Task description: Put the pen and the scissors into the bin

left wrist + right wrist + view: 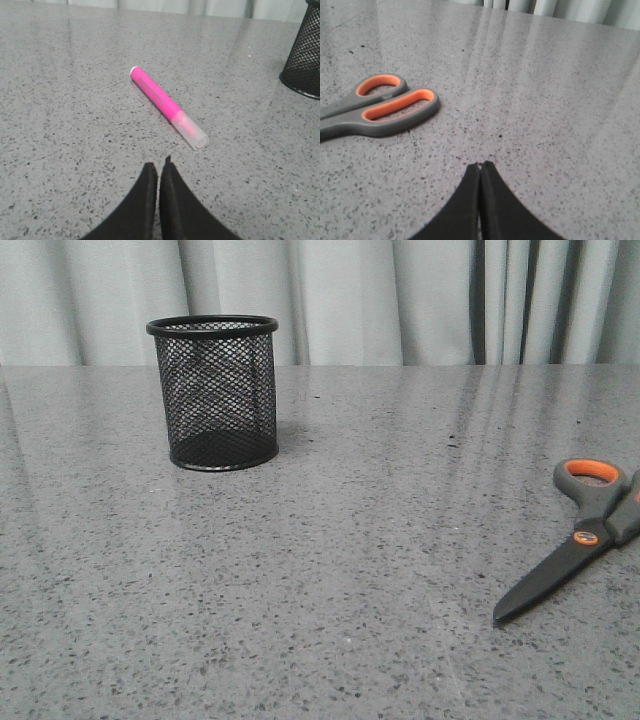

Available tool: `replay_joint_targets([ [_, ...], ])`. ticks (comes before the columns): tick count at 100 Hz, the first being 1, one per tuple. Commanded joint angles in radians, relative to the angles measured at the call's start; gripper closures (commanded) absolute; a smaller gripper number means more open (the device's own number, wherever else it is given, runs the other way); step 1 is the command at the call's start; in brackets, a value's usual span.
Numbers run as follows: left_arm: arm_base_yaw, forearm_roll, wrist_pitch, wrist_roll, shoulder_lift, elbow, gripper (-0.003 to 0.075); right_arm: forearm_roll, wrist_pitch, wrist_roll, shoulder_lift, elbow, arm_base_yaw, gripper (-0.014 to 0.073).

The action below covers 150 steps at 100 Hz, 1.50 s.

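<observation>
The bin (213, 393), a black wire-mesh cup, stands upright at the back left of the grey speckled table; its edge also shows in the left wrist view (305, 55). The scissors (578, 540) lie closed at the right edge, their orange-lined handles in the right wrist view (380, 107). The pink pen (167, 106) with a clear cap lies flat on the table, seen only in the left wrist view. My left gripper (158, 166) is shut and empty, a short way from the pen's cap end. My right gripper (481, 165) is shut and empty, beside the scissors' handles.
Grey curtains (400, 300) hang behind the table's far edge. Neither arm shows in the front view.
</observation>
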<state>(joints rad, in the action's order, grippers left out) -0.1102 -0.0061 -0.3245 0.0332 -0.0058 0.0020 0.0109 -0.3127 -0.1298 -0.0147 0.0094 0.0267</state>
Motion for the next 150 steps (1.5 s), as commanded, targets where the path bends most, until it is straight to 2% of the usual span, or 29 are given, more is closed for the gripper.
replay_joint_targets([
  [1, 0.002, -0.044, 0.102, 0.003, -0.03, 0.043, 0.0739, 0.004, 0.163, -0.009, -0.014, 0.015, -0.006, 0.067],
  [17, 0.002, -0.44, 0.196, 0.005, -0.03, 0.043, 0.0739, -0.001, 0.428, -0.007, -0.014, 0.015, -0.006, 0.067],
  [29, 0.002, -0.599, 0.28, 0.005, -0.03, 0.043, 0.0739, -0.079, 0.559, 0.082, -0.014, 0.015, -0.006, 0.067],
  [40, 0.002, -0.752, 0.287, 0.005, -0.03, 0.043, 0.0739, -0.139, 0.557, 0.135, -0.014, 0.015, -0.006, 0.067],
  [50, 0.002, -0.896, 0.31, 0.005, -0.03, 0.043, 0.0739, -0.272, 0.516, 0.171, -0.014, 0.015, -0.006, 0.067],
  [58, 0.002, -0.934, 0.299, 0.001, -0.03, 0.026, 0.0736, -0.349, 0.53, 0.178, -0.014, 0.011, -0.006, 0.067],
  [64, 0.002, -0.905, 0.28, -0.033, -0.03, -0.009, 0.0713, -0.364, 0.534, 0.188, -0.014, -0.009, -0.006, 0.067],
  [75, 0.002, -0.821, 0.266, -0.14, 0.003, -0.108, 0.0578, -0.364, 0.497, 0.192, -0.004, -0.074, -0.006, 0.0657],
  [86, 0.002, -0.748, 0.223, -0.189, 0.109, -0.244, 0.0426, -0.354, 0.444, 0.192, 0.042, -0.151, -0.006, 0.0547],
  [91, 0.002, -0.692, 0.172, -0.191, 0.182, -0.314, 0.0393, -0.35, 0.429, 0.192, 0.074, -0.183, 0.0, 0.0468],
  [101, 0.002, -0.561, 0.026, -0.189, 0.368, -0.47, 0.04, -0.351, 0.36, 0.192, 0.152, -0.249, 0.016, 0.0298],
  [108, 0.004, -0.495, -0.08, -0.18, 0.517, -0.591, 0.0416, -0.351, 0.282, 0.192, 0.21, -0.295, 0.028, 0.0244],
  [118, 0.004, -0.414, -0.226, -0.147, 0.724, -0.773, 0.0428, -0.351, 0.189, 0.192, 0.288, -0.345, 0.039, 0.0244],
  [132, 0.004, -0.165, -0.429, 0.05, 0.937, -0.976, 0.0428, -0.351, 0.14, 0.192, 0.345, -0.367, 0.039, 0.0244],
  [143, 0.004, -0.012, -0.537, 0.108, 1.048, -1.059, 0.0428, -0.351, 0.133, 0.192, 0.347, -0.367, 0.039, 0.0244],
  [150, 0.004, 0.024, -0.596, 0.118, 1.104, -1.081, 0.0428, -0.351, 0.131, 0.192, 0.347, -0.367, 0.039, 0.0244],
])
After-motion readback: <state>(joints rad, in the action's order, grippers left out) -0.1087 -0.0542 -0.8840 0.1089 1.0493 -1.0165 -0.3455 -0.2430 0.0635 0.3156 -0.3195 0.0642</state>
